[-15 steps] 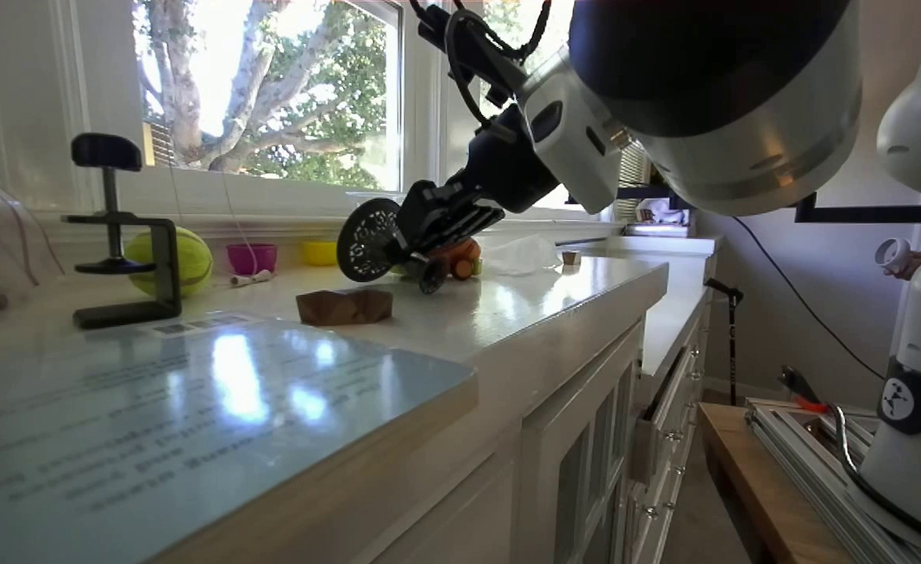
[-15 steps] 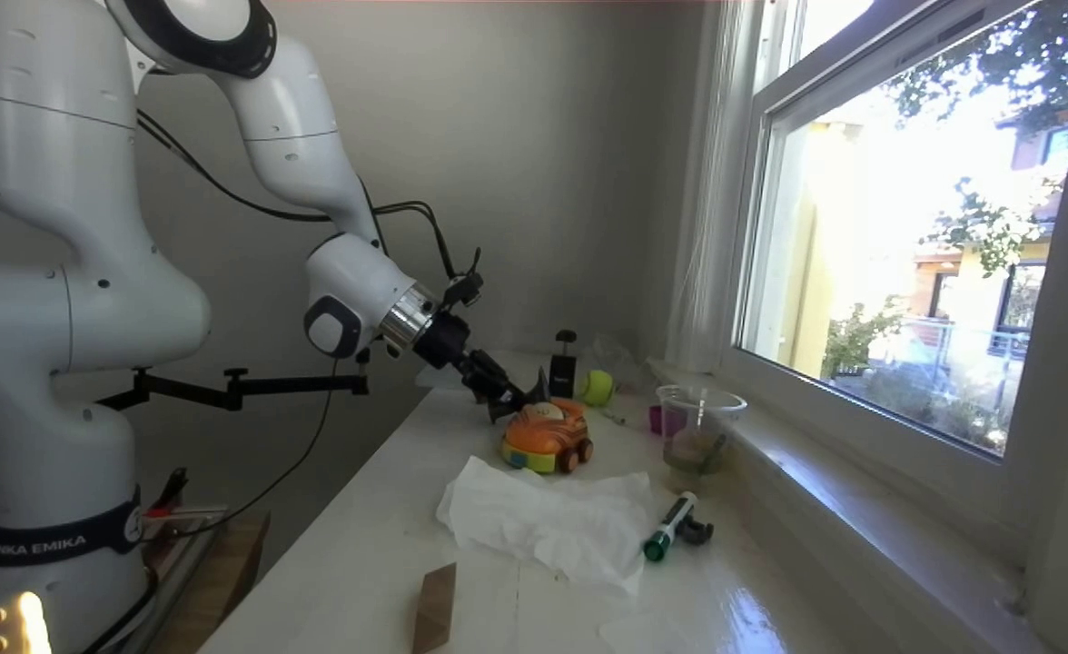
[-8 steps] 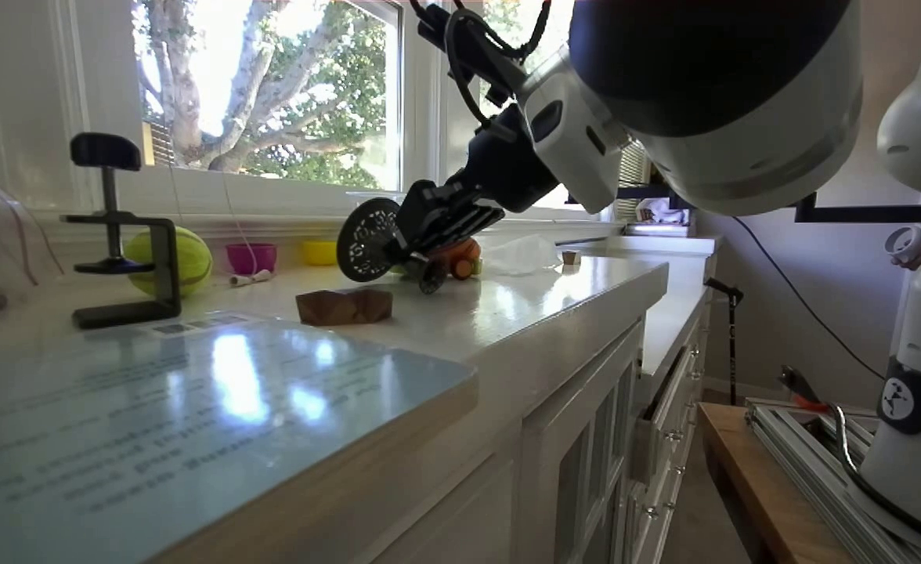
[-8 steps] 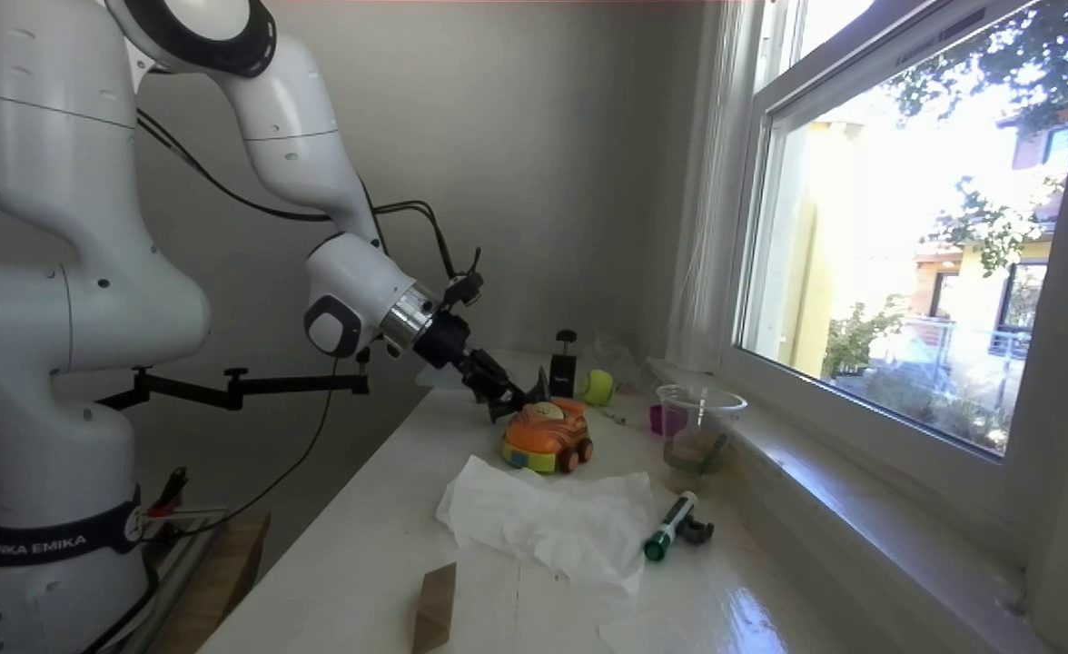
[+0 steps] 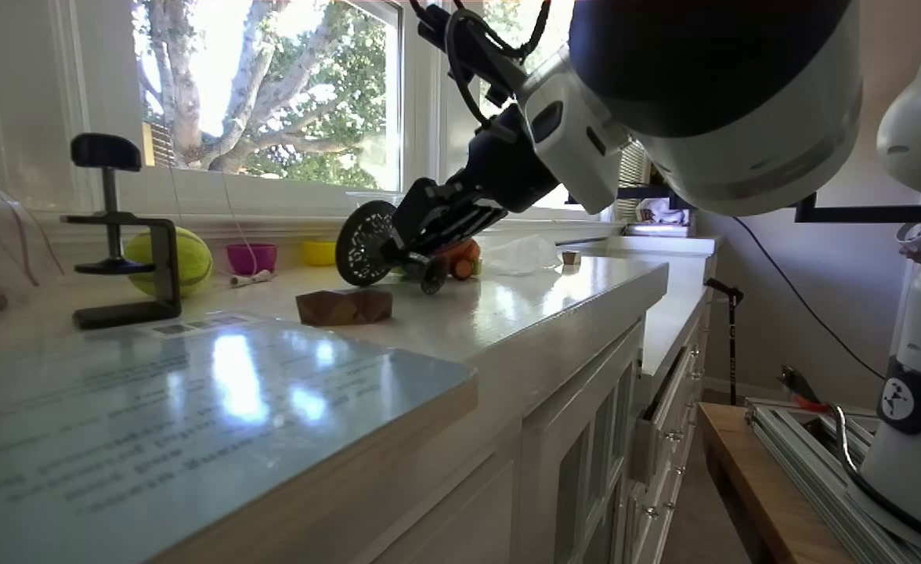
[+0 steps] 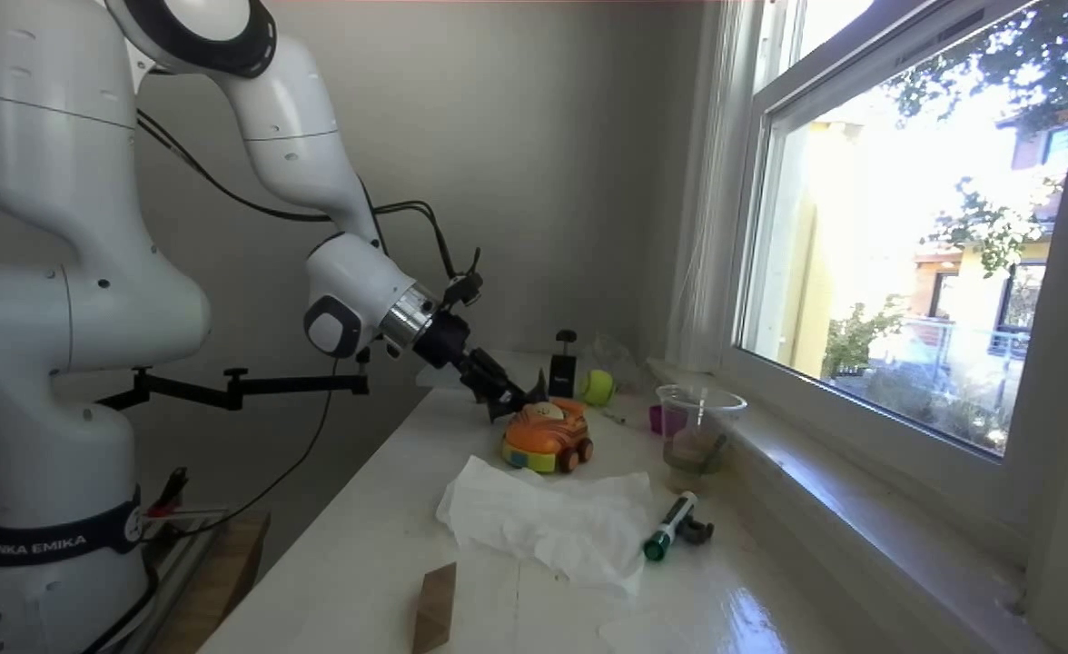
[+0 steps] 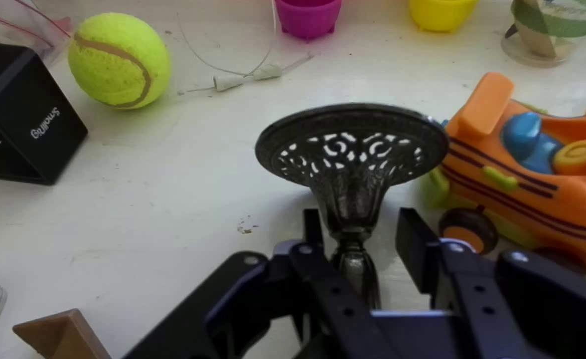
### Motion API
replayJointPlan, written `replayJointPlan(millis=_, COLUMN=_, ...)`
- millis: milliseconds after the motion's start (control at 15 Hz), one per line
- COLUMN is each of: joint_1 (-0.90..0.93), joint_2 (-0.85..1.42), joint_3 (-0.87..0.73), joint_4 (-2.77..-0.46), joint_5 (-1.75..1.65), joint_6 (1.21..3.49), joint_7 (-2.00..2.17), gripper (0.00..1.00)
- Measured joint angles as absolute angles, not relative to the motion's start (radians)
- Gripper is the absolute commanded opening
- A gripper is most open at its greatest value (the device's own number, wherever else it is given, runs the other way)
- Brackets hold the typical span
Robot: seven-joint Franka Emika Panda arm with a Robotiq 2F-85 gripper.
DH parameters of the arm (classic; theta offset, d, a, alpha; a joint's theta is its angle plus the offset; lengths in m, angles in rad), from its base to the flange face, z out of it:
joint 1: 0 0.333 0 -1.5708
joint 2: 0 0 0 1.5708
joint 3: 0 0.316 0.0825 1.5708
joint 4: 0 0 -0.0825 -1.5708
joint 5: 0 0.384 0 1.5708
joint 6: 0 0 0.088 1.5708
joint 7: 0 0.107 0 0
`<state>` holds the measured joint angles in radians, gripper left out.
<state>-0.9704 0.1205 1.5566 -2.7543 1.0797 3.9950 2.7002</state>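
A dark metal holder (image 7: 351, 199) with a pierced, flaring rim and narrow stem lies between the fingers of my gripper (image 7: 360, 224) in the wrist view. The jaws stand apart: a gap shows between the stem and the right finger (image 7: 412, 244), while the left finger is close beside the stem, contact unclear. In an exterior view the holder (image 5: 365, 243) is tipped over, wide rim facing away from the gripper (image 5: 417, 239); its lower end is partly hidden by the fingers. An orange toy car (image 7: 532, 184) stands just right of the right finger, and the gripper (image 6: 516, 400) is behind it in an exterior view.
On the white counter are a tennis ball (image 7: 118, 60), a black clamp (image 7: 34, 119), a brown faceted block (image 7: 61, 334), magenta (image 7: 309, 17) and yellow cups (image 7: 442, 12). White tissue (image 6: 548, 522), a green marker (image 6: 670, 527) and a clear cup (image 6: 697, 436) stand nearer the window side.
The jaws have parted slightly, and the holder's rim has dipped a little lower and tilted. The arm itself has not visibly moved. A white ring in the background at far right has shifted.
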Motion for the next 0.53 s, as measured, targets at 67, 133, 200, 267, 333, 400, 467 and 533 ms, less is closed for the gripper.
replayJointPlan(millis=67, joint_1=-0.97, joint_2=0.12, joint_3=1.557, joint_4=-2.754, joint_5=1.08, joint_6=3.998, joint_7=2.698, gripper=0.82)
replayJointPlan(millis=133, joint_1=-0.97, joint_2=0.118, joint_3=1.557, joint_4=-2.754, joint_5=1.08, joint_6=4.001, joint_7=2.696, gripper=0.9)
replayJointPlan(millis=200, joint_1=-0.969, joint_2=0.116, joint_3=1.557, joint_4=-2.754, joint_5=1.08, joint_6=4.003, joint_7=2.694, gripper=0.96)
replayJointPlan(millis=267, joint_1=-0.969, joint_2=0.114, joint_3=1.558, joint_4=-2.754, joint_5=1.08, joint_6=4.004, joint_7=2.691, gripper=1.0)
replayJointPlan(millis=333, joint_1=-0.968, joint_2=0.112, joint_3=1.558, joint_4=-2.753, joint_5=1.08, joint_6=4.004, joint_7=2.688, gripper=1.0)
replayJointPlan(millis=400, joint_1=-0.968, joint_2=0.11, joint_3=1.559, joint_4=-2.752, joint_5=1.08, joint_6=4.005, joint_7=2.682, gripper=1.0)
replayJointPlan(millis=467, joint_1=-0.967, joint_2=0.106, joint_3=1.559, joint_4=-2.752, joint_5=1.08, joint_6=4.008, joint_7=2.668, gripper=1.0)
replayJointPlan(millis=533, joint_1=-0.966, joint_2=0.099, joint_3=1.559, joint_4=-2.75, joint_5=1.08, joint_6=4.012, joint_7=2.641, gripper=1.0)
